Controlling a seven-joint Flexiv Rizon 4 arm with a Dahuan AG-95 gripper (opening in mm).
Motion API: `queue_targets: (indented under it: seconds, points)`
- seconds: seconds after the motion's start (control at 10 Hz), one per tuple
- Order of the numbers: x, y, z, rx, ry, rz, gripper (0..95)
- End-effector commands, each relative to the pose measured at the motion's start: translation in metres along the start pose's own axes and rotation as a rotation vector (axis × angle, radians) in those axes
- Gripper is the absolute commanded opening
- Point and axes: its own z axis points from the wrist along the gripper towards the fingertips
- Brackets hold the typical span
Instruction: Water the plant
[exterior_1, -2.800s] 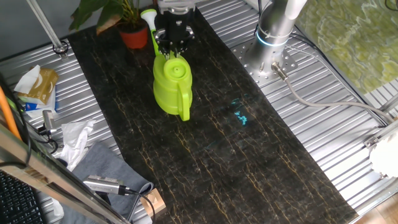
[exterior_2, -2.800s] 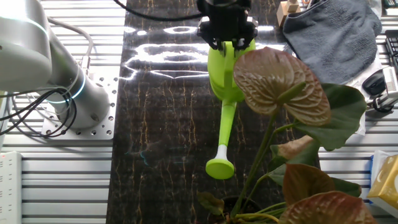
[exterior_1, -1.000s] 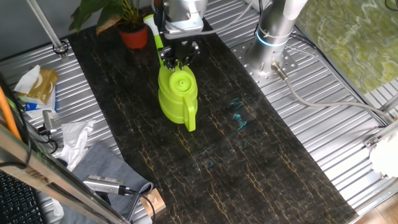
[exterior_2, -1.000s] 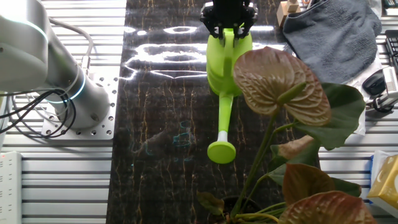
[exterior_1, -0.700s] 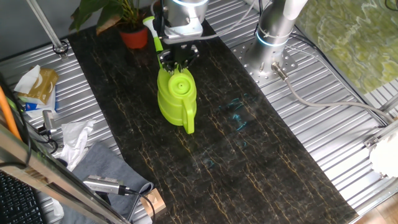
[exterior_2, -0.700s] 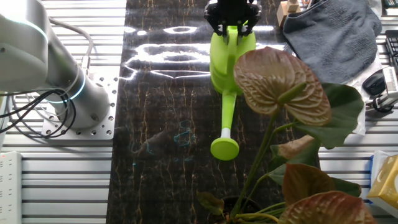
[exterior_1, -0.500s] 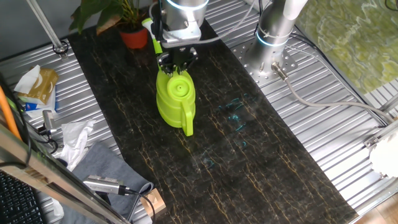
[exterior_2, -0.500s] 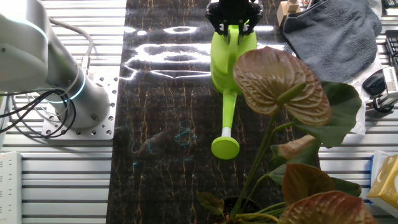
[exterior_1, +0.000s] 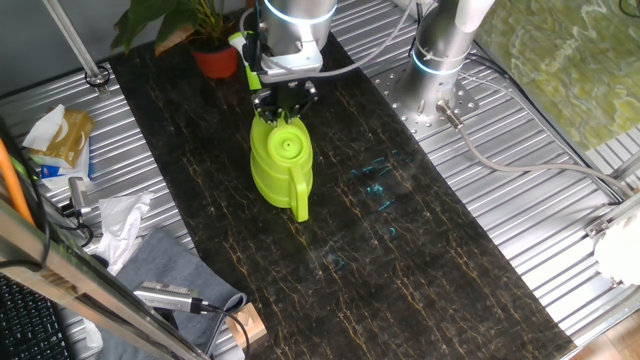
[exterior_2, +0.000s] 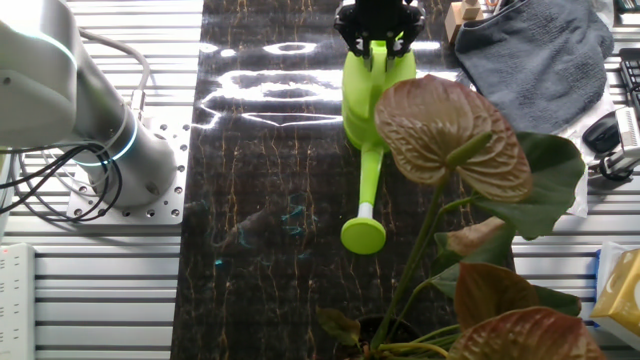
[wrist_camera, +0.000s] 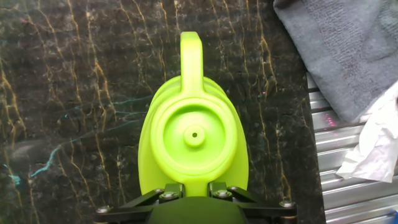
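Note:
The plant (exterior_1: 185, 22) with broad leaves stands in a red-orange pot (exterior_1: 217, 61) at the table's far left corner. Its large leaves (exterior_2: 452, 130) fill the foreground of the other fixed view. A lime-green watering can (exterior_1: 280, 165) is held upright above the dark marbled table (exterior_1: 400, 260), and its long spout (exterior_2: 366, 190) points toward the plant. My gripper (exterior_1: 283, 106) comes down from above and is shut on the can's top where the spout joins. In the hand view the can's round lid (wrist_camera: 194, 135) lies just ahead of my gripper (wrist_camera: 194, 190).
A grey cloth (exterior_1: 165, 265) and white tissue (exterior_1: 125, 220) lie at the table's left edge, with a wooden block (exterior_1: 247, 325) nearby. The arm's base (exterior_1: 440, 60) is bolted at the right. A metal pole (exterior_1: 75, 45) rises by the plant.
The gripper has carried the watering can a short way away from the plant, its spout still pointed at the plant. The grip is unchanged.

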Motion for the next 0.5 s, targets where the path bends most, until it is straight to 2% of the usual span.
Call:
queue_targets:
  seconds: [0.1, 0.5]
  points:
    - [0.0002, -0.0005, 0.0012, 0.002, 0.005, 0.004, 0.0]
    - [-0.0035, -0.0024, 0.0076, 0.006, 0.008, 0.013, 0.0]
